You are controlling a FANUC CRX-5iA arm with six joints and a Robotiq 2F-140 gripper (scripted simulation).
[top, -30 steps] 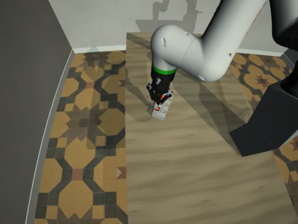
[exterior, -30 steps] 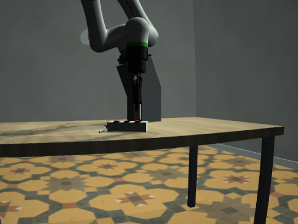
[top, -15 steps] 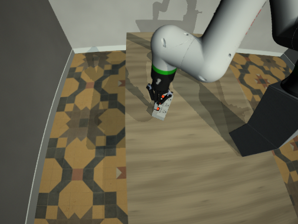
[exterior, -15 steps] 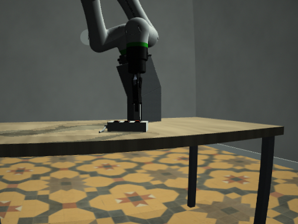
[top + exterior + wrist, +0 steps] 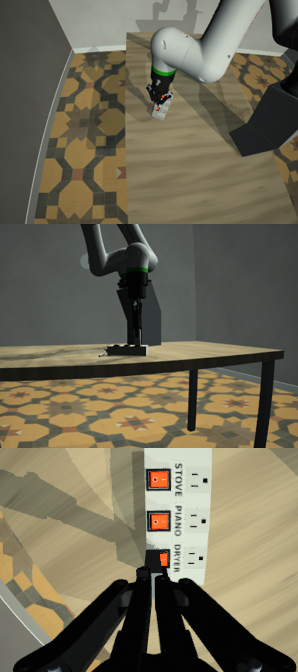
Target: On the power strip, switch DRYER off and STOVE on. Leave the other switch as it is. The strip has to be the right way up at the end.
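Observation:
A white power strip (image 5: pixel 177 511) lies flat on the wooden table with its switch side up; it also shows in the top view (image 5: pixel 162 108) and the exterior view (image 5: pixel 127 349). Three orange rocker switches sit in a row: STOVE (image 5: pixel 158 479) at the far end, PIANO (image 5: pixel 157 522) in the middle, DRYER (image 5: pixel 161 559) nearest me. My gripper (image 5: pixel 152 560) is shut and empty, its fingertips pointing straight down at the near edge of the DRYER switch, which they partly hide. I cannot tell if they touch it. The gripper also shows in the top view (image 5: pixel 158 101) and the exterior view (image 5: pixel 136 337).
The strip lies near the table's left edge (image 5: pixel 126 118). The robot's dark base (image 5: pixel 266 118) stands on the right side of the table.

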